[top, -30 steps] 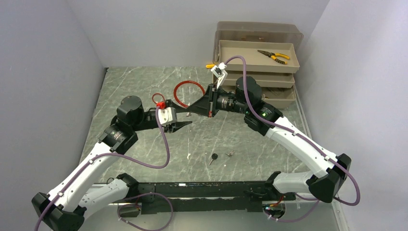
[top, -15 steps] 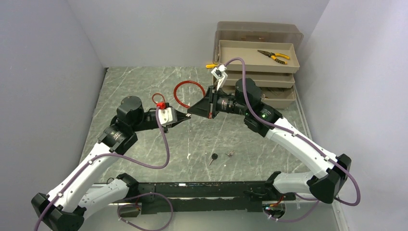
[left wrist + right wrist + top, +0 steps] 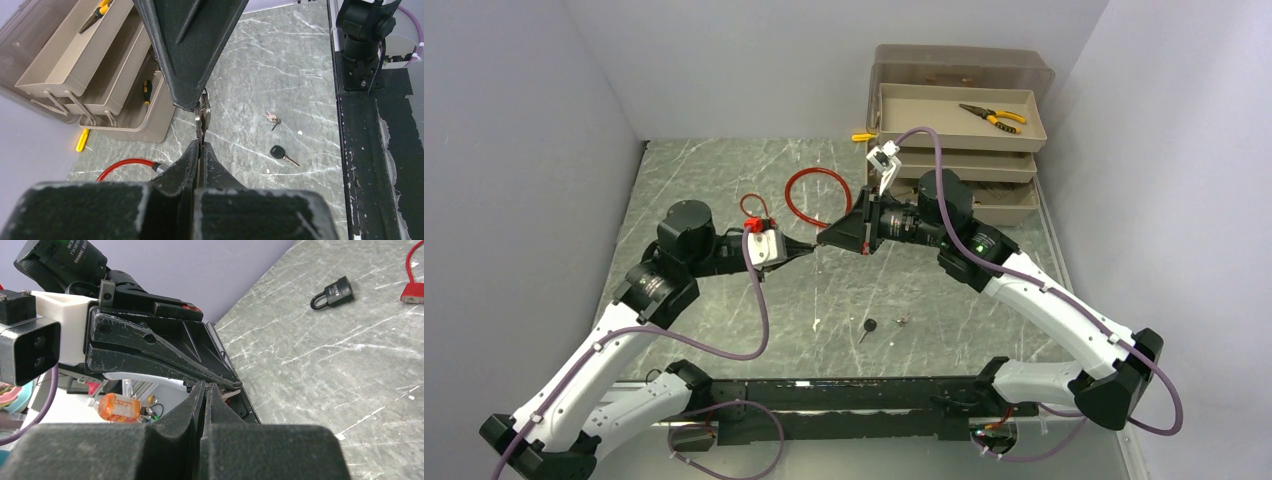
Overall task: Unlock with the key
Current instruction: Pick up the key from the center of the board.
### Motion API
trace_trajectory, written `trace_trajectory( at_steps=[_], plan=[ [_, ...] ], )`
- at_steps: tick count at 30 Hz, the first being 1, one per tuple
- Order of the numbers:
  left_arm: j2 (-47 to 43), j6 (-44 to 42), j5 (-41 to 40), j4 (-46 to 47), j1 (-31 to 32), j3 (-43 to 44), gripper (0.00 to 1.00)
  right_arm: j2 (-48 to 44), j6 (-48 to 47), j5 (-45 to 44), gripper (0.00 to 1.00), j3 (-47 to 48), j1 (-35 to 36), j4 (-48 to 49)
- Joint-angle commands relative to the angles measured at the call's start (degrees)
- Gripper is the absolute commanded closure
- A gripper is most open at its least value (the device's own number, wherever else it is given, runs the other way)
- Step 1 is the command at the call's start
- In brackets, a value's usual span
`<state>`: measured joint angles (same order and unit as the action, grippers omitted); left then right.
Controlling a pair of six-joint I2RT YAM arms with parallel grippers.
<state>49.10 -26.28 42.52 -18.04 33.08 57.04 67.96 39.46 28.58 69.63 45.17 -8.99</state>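
My two grippers meet tip to tip in the air over the middle of the table. A thin metal key, seen edge-on, bridges them. The left gripper is shut on the key's near end. The right gripper is shut on its far end, coming down from above in the left wrist view. In the top view the meeting point is at the left gripper and the right gripper. A black padlock lies on the table beside a red lock with a red cable loop.
A black-headed key and a small bunch of keys lie on the table near the front. A tan tiered toolbox stands at the back right with pliers in its top tray. A yellow tool lies beside it.
The left gripper's jaws, open a second ago, have closed on the key at the right gripper's tip. Both arms have shifted slightly.
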Motion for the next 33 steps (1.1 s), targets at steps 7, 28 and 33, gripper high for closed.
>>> trace_trajectory(
  at_steps=[7, 28, 33],
  plan=[
    [-1.47, -2.38, 5.19, -5.89, 0.17, 5.29, 1.00, -1.76, -2.01, -2.97, 1.00, -0.10, -0.59, -1.44],
    [-1.00, -4.27, 6.66, -6.94, 0.42, 5.19, 1.00, 0.50, -1.29, -0.06, 1.00, 3.06, -0.29, -0.07],
    [-0.98, -5.23, 4.03, -6.46, 0.51, 5.01, 1.00, 0.29, -2.31, -0.35, 1.00, 2.88, -0.05, -1.35]
  ],
)
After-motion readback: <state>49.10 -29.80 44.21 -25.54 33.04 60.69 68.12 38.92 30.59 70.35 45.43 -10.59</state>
